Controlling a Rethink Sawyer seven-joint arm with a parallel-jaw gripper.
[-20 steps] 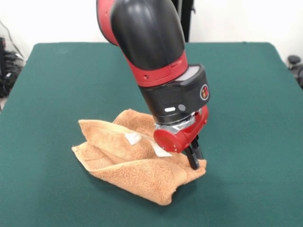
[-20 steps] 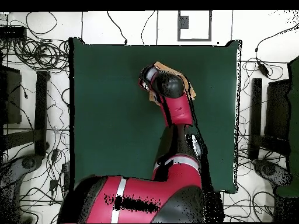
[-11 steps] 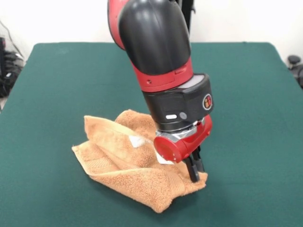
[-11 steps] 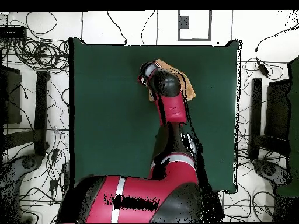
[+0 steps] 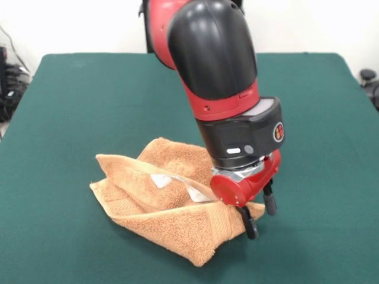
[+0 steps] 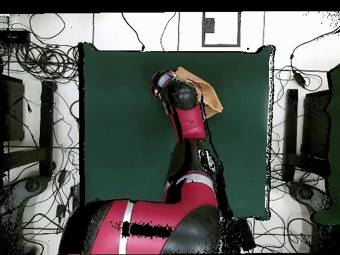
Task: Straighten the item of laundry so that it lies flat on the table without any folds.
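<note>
The item of laundry (image 5: pixel 163 204), an orange-tan terry towel, lies crumpled and folded over itself on the green table (image 5: pixel 83 94), with a white tag (image 5: pixel 160 180) showing in its middle fold. My gripper (image 5: pixel 259 216) stands open at the towel's right corner. One finger (image 5: pixel 249 227) rests against the corner's edge and the other finger (image 5: pixel 270 203) hangs just off the cloth. Nothing is held between them. In the overhead view the arm (image 6: pixel 184 113) covers part of the towel (image 6: pixel 207 94), and the gripper itself is hidden beneath the wrist.
The table's green cloth (image 6: pixel 119 133) spreads wide on every side of the towel. Cables and dark equipment (image 6: pixel 40 99) lie on the floor beyond the table's edges.
The gripper was shut on the towel's right corner and has opened, letting it go. The wrist has shifted right in the front view, and the raised fold has sagged lower.
</note>
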